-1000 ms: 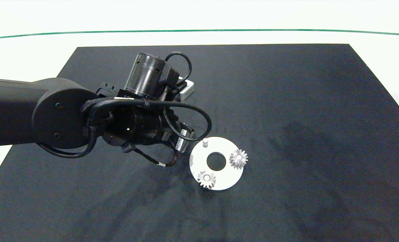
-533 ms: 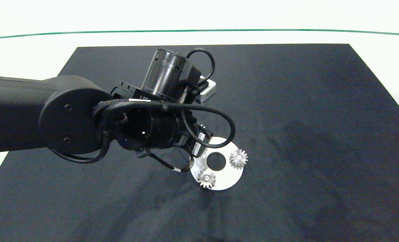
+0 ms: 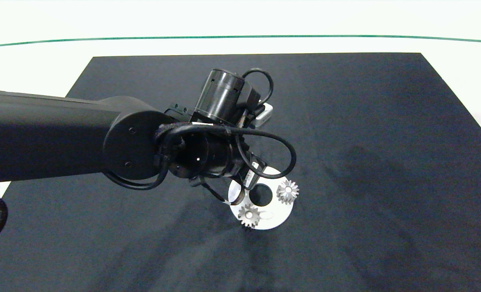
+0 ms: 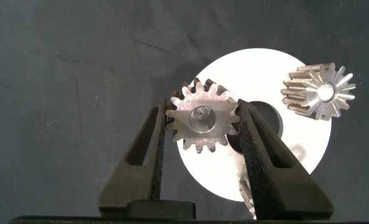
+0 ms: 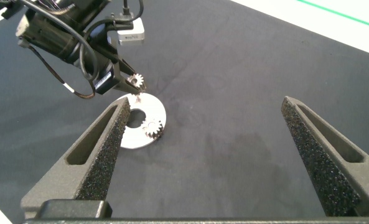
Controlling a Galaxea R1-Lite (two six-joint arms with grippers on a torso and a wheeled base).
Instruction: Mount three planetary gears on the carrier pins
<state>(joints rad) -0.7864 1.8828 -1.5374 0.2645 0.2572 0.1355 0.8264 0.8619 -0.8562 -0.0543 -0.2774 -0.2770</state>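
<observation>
The left gripper (image 4: 201, 121) pinches one planetary gear (image 4: 201, 120) between its two fingers (image 4: 150, 146), which press on opposite sides of the toothed rim. The gear is held above the left edge of the white disc (image 3: 279, 211), and its centre bore faces the left wrist camera. The disc lies flat on the black mat (image 3: 366, 142) that covers the table (image 3: 29, 65), near the middle of the mat. A second gear (image 3: 288, 192) sits on a pin at the right side of the disc, beside the centre hole (image 3: 261, 194). A third gear (image 3: 249, 215) sits at the near left edge of the disc. The left arm (image 3: 62, 138) enters from the left and hides the far left part of the disc in the head view. The right gripper (image 5: 212, 155) hangs well apart from the disc with its fingers spread wide, holding nothing.
</observation>
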